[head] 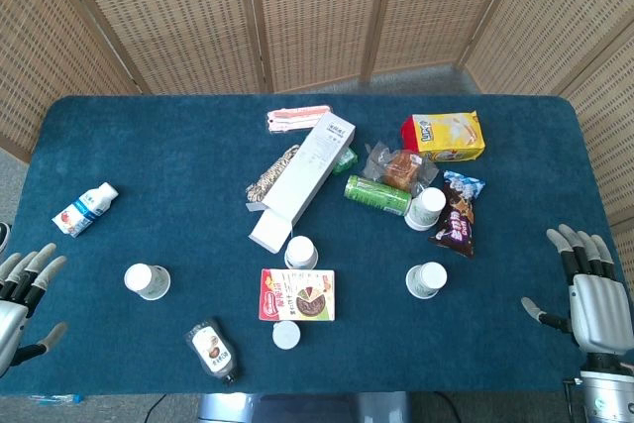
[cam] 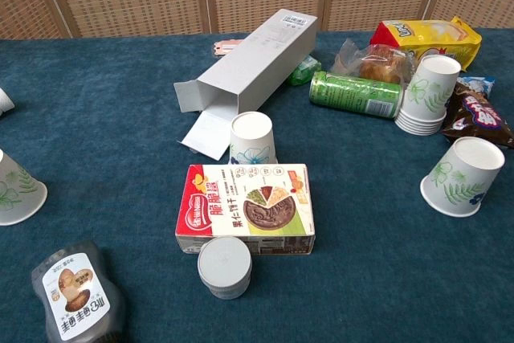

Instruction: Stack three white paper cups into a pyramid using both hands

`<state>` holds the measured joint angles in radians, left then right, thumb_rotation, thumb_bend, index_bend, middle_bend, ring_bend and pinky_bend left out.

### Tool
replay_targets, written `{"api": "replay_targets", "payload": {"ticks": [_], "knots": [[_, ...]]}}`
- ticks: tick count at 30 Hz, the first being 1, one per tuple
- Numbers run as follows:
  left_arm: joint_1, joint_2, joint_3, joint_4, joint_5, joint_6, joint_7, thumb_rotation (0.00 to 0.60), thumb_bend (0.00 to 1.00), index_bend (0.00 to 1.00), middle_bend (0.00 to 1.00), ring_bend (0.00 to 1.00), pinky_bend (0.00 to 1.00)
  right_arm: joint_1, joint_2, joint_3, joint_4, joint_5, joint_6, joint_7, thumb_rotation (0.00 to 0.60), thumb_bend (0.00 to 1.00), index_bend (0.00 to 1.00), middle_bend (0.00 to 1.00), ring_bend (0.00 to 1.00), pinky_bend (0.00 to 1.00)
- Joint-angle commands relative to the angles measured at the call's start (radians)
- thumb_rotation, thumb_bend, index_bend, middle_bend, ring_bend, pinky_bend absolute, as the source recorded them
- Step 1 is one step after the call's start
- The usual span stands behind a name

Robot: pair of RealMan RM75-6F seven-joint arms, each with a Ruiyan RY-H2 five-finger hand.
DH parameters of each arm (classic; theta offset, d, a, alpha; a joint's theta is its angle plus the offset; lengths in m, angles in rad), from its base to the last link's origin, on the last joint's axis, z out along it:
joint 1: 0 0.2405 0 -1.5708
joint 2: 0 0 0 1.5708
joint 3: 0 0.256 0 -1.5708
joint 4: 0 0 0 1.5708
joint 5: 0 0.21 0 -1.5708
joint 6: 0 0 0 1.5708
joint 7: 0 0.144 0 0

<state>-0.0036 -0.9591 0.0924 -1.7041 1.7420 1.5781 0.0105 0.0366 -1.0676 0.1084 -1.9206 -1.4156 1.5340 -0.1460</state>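
Observation:
Three single white paper cups with leaf prints are spread along the near half of the blue table [head: 178,156]. One cup [head: 147,281] [cam: 16,190] stands upside down at the left. Another cup [head: 301,252] [cam: 252,138] stands in the middle, just behind a biscuit box. The third cup [head: 426,279] [cam: 464,176] stands upside down at the right. A stack of cups [head: 426,208] [cam: 430,94] stands upside down behind it. My left hand [head: 20,304] hovers at the table's left edge and my right hand [head: 592,289] at the right edge. Both have spread fingers and hold nothing; neither shows in the chest view.
A biscuit box [head: 297,294] and a small grey round tin [head: 286,335] lie front centre. A brown sauce bottle [head: 213,349] is front left, a milk bottle [head: 86,208] far left. A long white carton [head: 302,185], green can [head: 376,195] and snack bags [head: 444,136] crowd the middle and back right.

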Motion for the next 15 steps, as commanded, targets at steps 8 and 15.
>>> {"api": "replay_targets", "payload": {"ticks": [8,15], "knots": [[0.001,0.000,0.002,0.001,0.005,0.003,0.000,0.600,0.32,0.00,0.00,0.00,0.00,0.004,-0.002,-0.002,0.003,0.005,-0.013,0.003,0.600,0.14,0.12,0.00,0.00,0.00],[0.006,0.009,0.003,-0.004,0.014,0.019,-0.016,0.600,0.32,0.00,0.00,0.00,0.00,0.015,-0.002,-0.019,-0.001,-0.002,-0.050,0.011,0.600,0.14,0.12,0.00,0.00,0.00]]}}
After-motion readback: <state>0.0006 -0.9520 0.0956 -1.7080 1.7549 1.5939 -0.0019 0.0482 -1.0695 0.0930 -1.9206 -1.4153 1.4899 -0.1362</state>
